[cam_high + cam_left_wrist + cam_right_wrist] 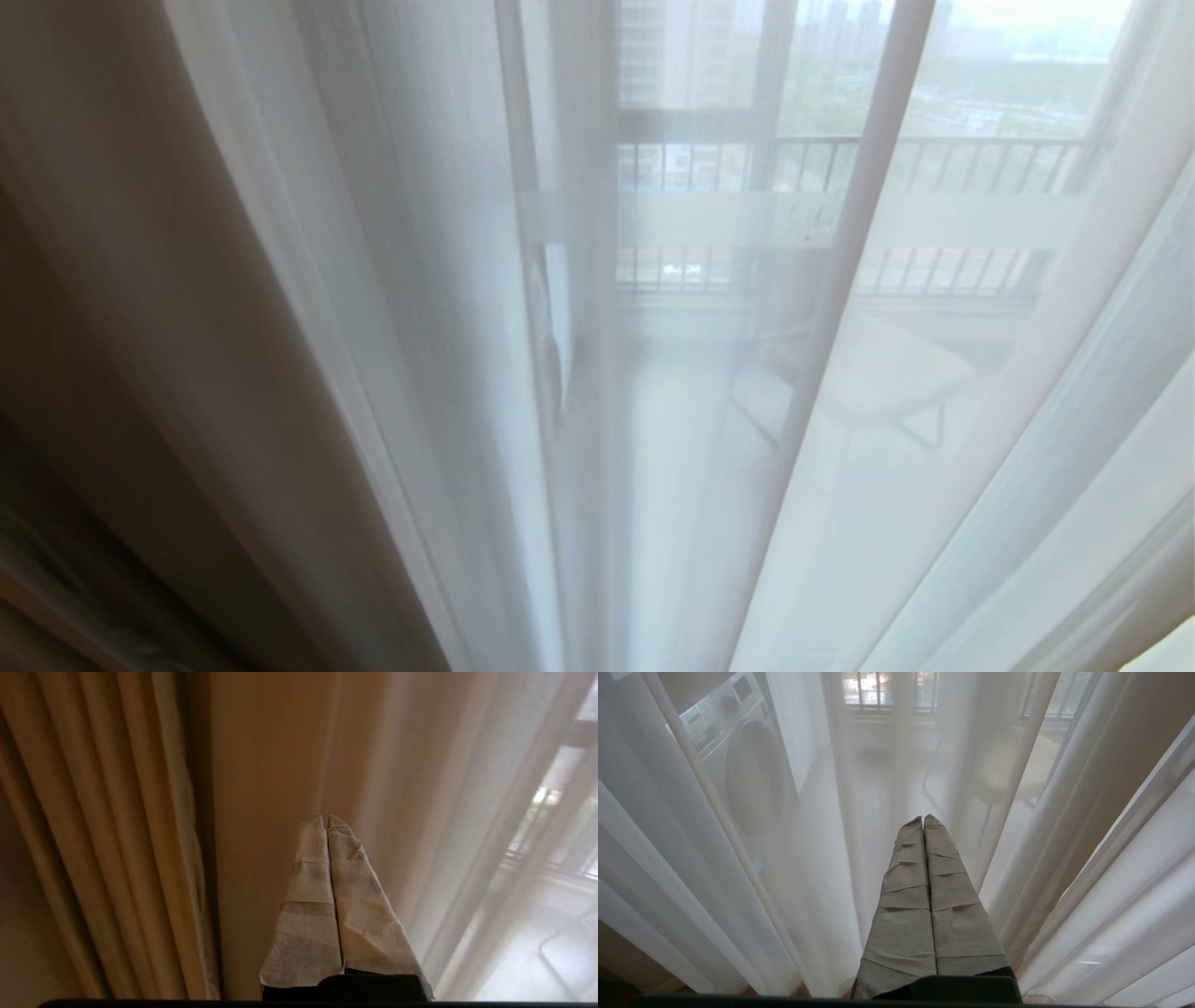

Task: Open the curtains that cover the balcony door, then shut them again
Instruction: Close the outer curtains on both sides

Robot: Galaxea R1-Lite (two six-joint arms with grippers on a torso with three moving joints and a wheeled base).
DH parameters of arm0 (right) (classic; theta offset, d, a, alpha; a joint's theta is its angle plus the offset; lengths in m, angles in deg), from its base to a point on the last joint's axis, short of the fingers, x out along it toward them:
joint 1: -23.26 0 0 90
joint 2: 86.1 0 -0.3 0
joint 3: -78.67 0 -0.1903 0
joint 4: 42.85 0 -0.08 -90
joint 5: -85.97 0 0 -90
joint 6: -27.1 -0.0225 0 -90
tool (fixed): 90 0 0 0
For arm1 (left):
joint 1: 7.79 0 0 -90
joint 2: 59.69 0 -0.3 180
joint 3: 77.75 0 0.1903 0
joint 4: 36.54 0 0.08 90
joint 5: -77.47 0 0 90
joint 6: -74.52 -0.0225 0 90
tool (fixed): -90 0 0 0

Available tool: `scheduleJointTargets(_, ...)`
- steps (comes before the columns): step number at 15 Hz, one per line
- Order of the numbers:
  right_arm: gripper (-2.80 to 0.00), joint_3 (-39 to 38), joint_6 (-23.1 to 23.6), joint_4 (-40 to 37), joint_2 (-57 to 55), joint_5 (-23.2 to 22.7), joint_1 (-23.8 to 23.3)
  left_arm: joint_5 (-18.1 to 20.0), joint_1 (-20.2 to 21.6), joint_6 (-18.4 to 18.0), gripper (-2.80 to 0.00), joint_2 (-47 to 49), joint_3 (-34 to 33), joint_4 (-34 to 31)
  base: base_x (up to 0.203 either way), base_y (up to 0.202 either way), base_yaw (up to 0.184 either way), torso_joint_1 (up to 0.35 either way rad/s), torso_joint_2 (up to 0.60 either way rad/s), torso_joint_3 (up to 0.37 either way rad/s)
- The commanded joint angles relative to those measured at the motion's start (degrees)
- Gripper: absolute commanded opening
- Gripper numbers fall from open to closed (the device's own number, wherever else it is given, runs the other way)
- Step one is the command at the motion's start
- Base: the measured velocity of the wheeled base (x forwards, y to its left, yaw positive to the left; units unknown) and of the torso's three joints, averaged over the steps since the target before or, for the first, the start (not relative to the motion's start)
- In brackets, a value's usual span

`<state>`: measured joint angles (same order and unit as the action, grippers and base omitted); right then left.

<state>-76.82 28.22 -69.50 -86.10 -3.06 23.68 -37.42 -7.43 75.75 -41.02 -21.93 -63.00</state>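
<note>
The whole head view is pretty much filled by the curtains (392,355): white sheer panels are hung in long vertical folds across the middle and right, and a thicker beige-grey drape (121,308) is seen bunched along the left edge. Their long axis runs straight up and down, top to floor. Behind the sheer, the balcony door (551,308) can be made out, dark frame upright, with a frosted white band (840,219) running level across the glass, so the door is covered. Past it, a black-barred railing (934,154) and a pale chair (878,373) on thin metal legs are visible through the fabric, all hazy. In the right wrist view a white washing machine (738,760) is seen through the sheer, its round door facing out. No containers with contents can be made out. The left tool (325,819) is shown with its wrapped fingers pressed together, nothing gripped, aimed at a flat stretch of beige drape; contact can't be told. The right tool (923,819) is likewise closed up and empty, pointed into the sheer folds.
</note>
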Motion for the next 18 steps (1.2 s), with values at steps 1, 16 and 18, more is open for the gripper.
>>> scheduleJointTargets(1,-2.80,0.0,0.0,-0.1,0.0,0.0,0.0,-7.2,0.1,0.0,-2.80,13.3,7.3,-0.1,0.000,0.000,0.000,0.000,0.00,0.000)
scheduleJointTargets(16,-2.80,0.0,0.0,0.0,0.0,0.0,0.0,-7.6,47.0,-0.2,-2.80,49.2,34.7,1.3,0.000,0.000,0.000,0.000,0.00,0.000)
scheduleJointTargets(18,-2.80,0.0,0.0,0.0,0.0,0.0,0.0,4.0,52.3,-0.1,-2.80,52.9,35.8,4.6,0.000,0.000,0.000,0.000,0.00,0.000)
